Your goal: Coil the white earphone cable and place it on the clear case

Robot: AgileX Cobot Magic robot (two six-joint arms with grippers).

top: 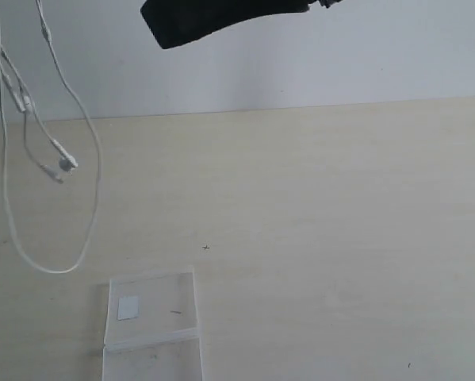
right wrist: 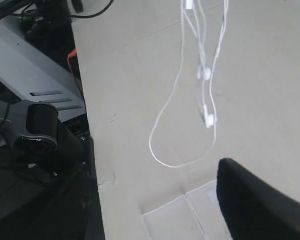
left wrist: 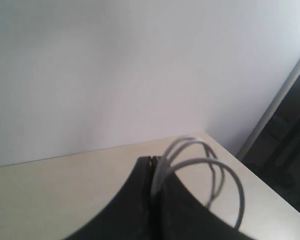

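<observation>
White earphone cable (top: 55,271) is hanging in long loose loops over the table (top: 340,238), its earbuds (top: 67,163) dangling mid-loop, up and left of the clear case (top: 151,305), which is lying flat. The left gripper (left wrist: 151,167) is pinching the cable between closed jaws. The right gripper (right wrist: 250,205) is showing both fingers, set wide apart, but I cannot tell exactly how far it is open.

Light: bright, even, diffuse; source not discernible. Shadows: faint on the surface (top: 340,238). Exterior view: pale, washed out. Left wrist view: soft; left claw (left wrist: 151,162) a black blur, white earphone cable (left wrist: 202,160) rendered grey.
</observation>
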